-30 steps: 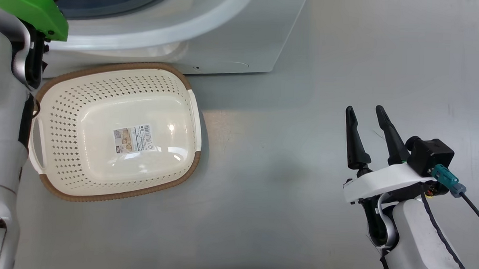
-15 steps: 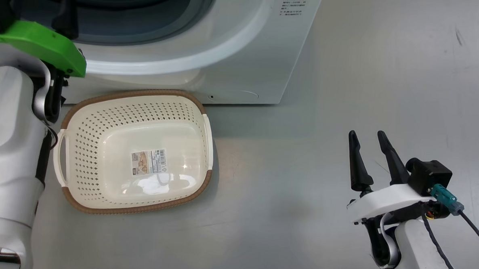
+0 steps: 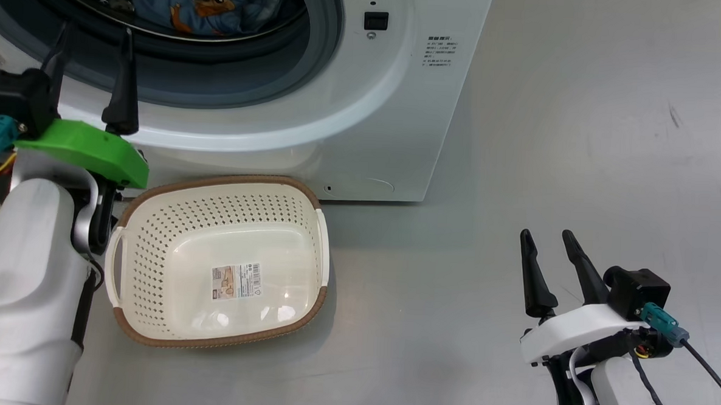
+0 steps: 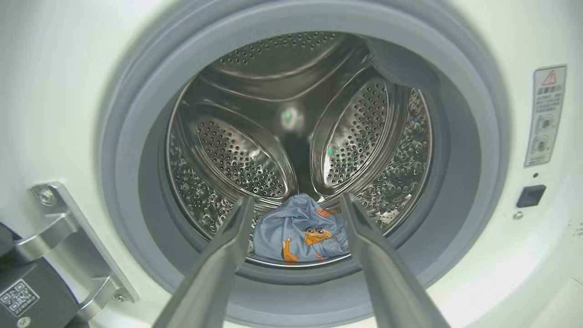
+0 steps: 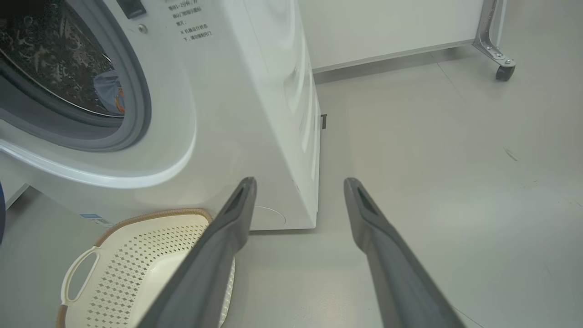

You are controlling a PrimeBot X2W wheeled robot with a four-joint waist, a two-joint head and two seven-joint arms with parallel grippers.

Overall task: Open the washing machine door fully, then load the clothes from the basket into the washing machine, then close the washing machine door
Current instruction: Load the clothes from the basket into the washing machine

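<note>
**While the clothes (image 4: 300, 234) lie in the drum, both grippers stand empty**

Because the round mouth of the washing machine (image 3: 388, 124) is uncovered, the light blue fabric with its orange-brown cartoon figures shows plainly. It is bunched at the bottom of the steel drum (image 4: 255, 150), just behind the grey rubber ring (image 4: 132, 150). On the machine's white front, right of the mouth, sit a dark latch slot (image 3: 373, 20) and a warning sticker (image 4: 546, 114). A metal hinge bracket (image 4: 68, 223) is fixed at the mouth's left side, and a round hatch (image 3: 376, 185) sits low near the front's right corner.

The basket (image 3: 215, 181) stands on the grey floor (image 3: 521, 142) just in front of the machine, below the mouth. Its far rim is close to the machine's base; whether they touch cannot be told. Its bare bottom carries a label (image 3: 237, 281).

The left gripper (image 3: 95, 31) is raised before the left part of the mouth. Its two dark fingers are spread apart and point into the drum toward the clothes, clear of the fabric and holding nothing. The right gripper (image 3: 546, 235) hangs over the floor, well to the right of the basket and nearer than the machine. Its fingers are likewise parted with nothing between them.
</note>
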